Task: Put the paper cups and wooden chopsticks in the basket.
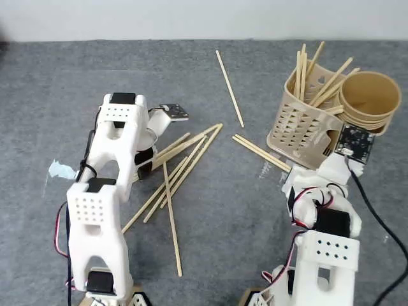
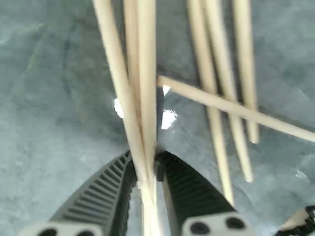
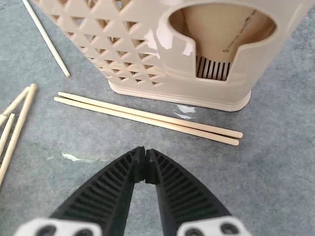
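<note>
Gray cloth [image 1: 242, 223] covered the table. The basket [image 1: 299, 131] stood at the far right with the paper cups [image 1: 371, 99] beside it, and many wooden chopsticks [image 1: 182, 169] lay loose on the left. I think the crossed sticks could snag and get dragged, or one could slip out, because so many were pinched at once. The left gripper [image 2: 146, 160] was squeezed tight on a bunch of chopsticks [image 2: 140, 88]. The right gripper [image 3: 146, 153] was pinched closed on nothing, near a pair of chopsticks [image 3: 147, 119] beside the basket.
</note>
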